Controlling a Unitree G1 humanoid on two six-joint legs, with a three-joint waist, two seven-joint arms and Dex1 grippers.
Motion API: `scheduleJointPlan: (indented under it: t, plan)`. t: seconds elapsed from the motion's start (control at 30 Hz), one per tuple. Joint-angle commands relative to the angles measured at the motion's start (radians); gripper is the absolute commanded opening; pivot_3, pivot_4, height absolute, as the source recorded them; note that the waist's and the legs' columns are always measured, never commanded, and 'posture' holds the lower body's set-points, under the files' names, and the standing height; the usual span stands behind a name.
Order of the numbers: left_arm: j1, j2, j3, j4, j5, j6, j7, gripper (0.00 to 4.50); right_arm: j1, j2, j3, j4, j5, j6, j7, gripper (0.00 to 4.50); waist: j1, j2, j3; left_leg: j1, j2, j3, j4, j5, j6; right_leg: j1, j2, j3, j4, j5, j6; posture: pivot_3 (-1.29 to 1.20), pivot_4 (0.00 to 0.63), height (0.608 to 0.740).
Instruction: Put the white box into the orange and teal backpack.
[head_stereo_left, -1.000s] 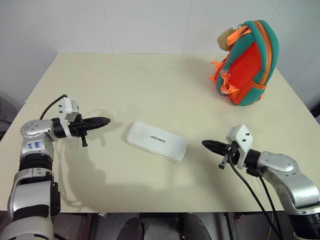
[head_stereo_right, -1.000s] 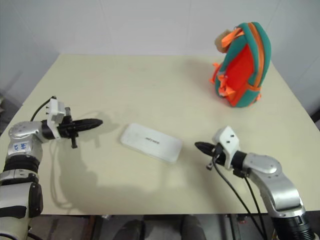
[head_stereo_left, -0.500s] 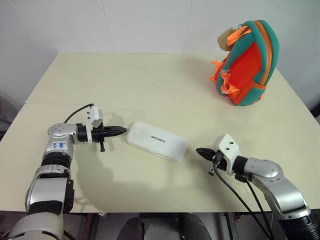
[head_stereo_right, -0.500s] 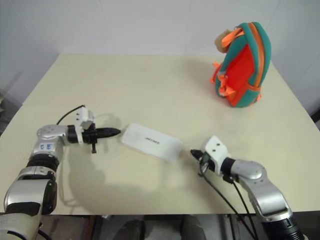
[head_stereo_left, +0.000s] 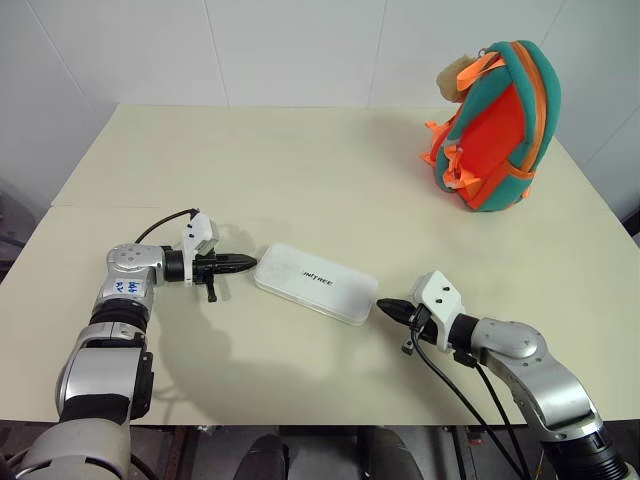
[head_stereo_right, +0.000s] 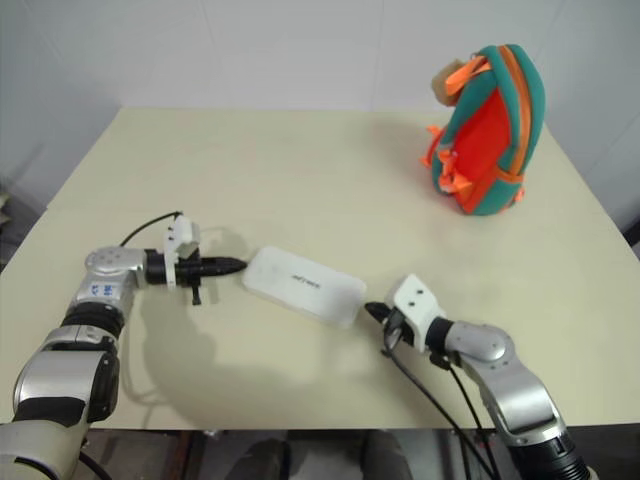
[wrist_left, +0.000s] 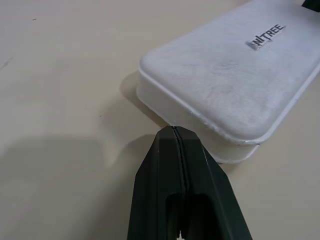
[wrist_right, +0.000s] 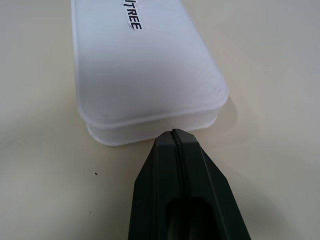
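The white box (head_stereo_left: 315, 283) lies flat on the cream table (head_stereo_left: 330, 180), lettering up, set at a slant between the two grippers. Each of its short ends faces one gripper.

The left gripper (head_stereo_left: 247, 264) has its two black fingers pressed together along their whole length, nothing between them. Its tip points at the box's near end and sits just beside it; in the left wrist view the closed tip (wrist_left: 173, 131) stands right at the box's rounded corner (wrist_left: 230, 75), above the lower rim, and whether it actually touches the plastic cannot be told.

The right gripper (head_stereo_left: 384, 307) is likewise pinched shut and empty. Its tip points at the opposite short end of the box. In the right wrist view the closed tip (wrist_right: 173, 134) sits just off the box's end wall (wrist_right: 145, 65), near the seam where lid and base meet; contact there cannot be told either.

So the box lies straight ahead of both tips, bracketed end to end, resting on the table and gripped by neither.

The orange and teal backpack (head_stereo_left: 494, 126) stands upright well beyond the right gripper, toward the far corner of the table, orange front panel facing the box, with a beige plush charm (head_stereo_left: 452, 78) at its top. It is well apart from the box and from both grippers.
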Motion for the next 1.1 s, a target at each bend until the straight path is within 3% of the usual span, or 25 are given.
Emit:
scheduleJointPlan:
  t: [0.03,0.53,1.1]
  plan:
    - [-0.032,-0.010,0.001,0.000,0.007,-0.013,0.001,0.00,-0.016,0.002,0.012,-0.028,-0.003,0.000,0.007,0.12,0.000,0.000,0.000,0.000,0.000,0.000,0.000,0.000,0.000,0.000,0.000,0.000,0.000,0.000,0.000,0.00,0.150,0.740]
    - [0.009,-0.015,-0.040,-0.092,0.005,0.065,-0.110,0.00,-0.098,0.016,0.047,0.020,-0.007,-0.024,0.059,0.12,-0.001,0.000,0.000,0.000,0.000,0.000,0.000,0.000,0.000,0.000,0.000,0.000,0.000,0.000,0.000,0.00,0.150,0.740]
    - [0.251,0.036,-0.084,-0.580,-0.057,0.389,-0.209,0.00,-0.148,-0.010,0.076,0.047,-0.026,-0.029,0.177,0.12,-0.002,0.000,0.000,0.000,0.000,0.000,0.000,0.000,0.000,0.000,0.000,0.000,0.000,0.000,0.000,0.00,0.150,0.740]
